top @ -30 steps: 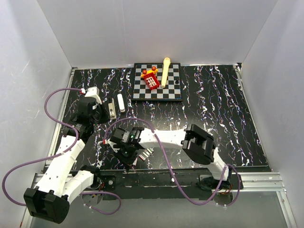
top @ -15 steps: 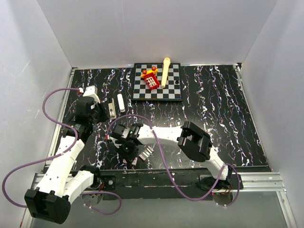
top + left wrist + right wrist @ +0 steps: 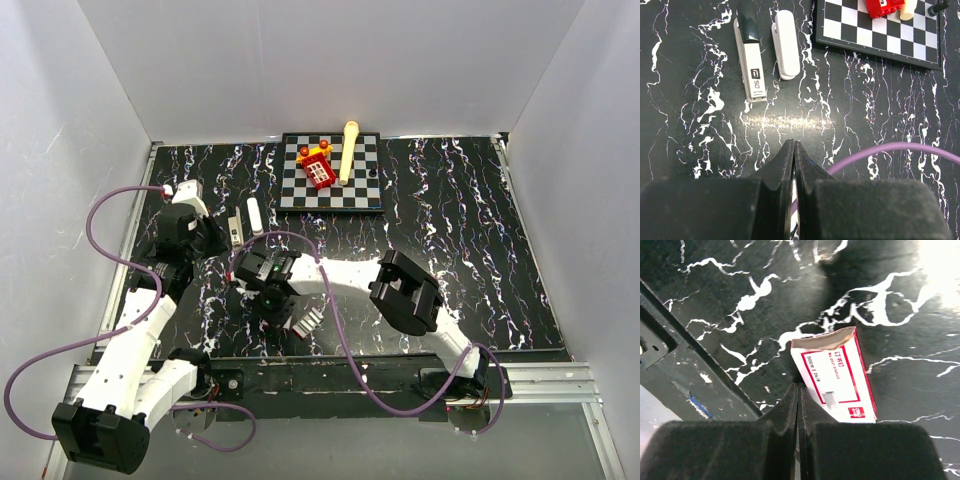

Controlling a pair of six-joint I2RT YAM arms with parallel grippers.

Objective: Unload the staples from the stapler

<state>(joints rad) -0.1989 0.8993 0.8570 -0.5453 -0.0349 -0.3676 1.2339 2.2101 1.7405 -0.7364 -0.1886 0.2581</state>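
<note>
The stapler point(image 3: 234, 228), slim with a silver top and black end, lies flat on the black marbled table at the left; in the left wrist view the stapler point(image 3: 751, 60) lies ahead and left of my fingers. My left gripper point(image 3: 212, 244) point(image 3: 793, 145) is shut and empty, a short way short of it. My right gripper point(image 3: 284, 312) point(image 3: 797, 386) is shut and empty, its tips at the corner of a red-and-white staple box point(image 3: 308, 320) point(image 3: 835, 375) with an open end. Loose strips of staples show beside the box in the top view.
A white rounded stick point(image 3: 256, 216) point(image 3: 785, 45) lies just right of the stapler. A chessboard point(image 3: 362, 195) point(image 3: 880, 40) at the back holds a red toy point(image 3: 320, 170), a yellow stick point(image 3: 348, 150) and a black piece point(image 3: 374, 172). A purple cable point(image 3: 890, 149) crosses near the left fingers. The table's front rail point(image 3: 670, 360) is close to the right gripper.
My right gripper has moved back from the table's near edge, beside the staple box. The left arm has barely moved. Both stay shut.
</note>
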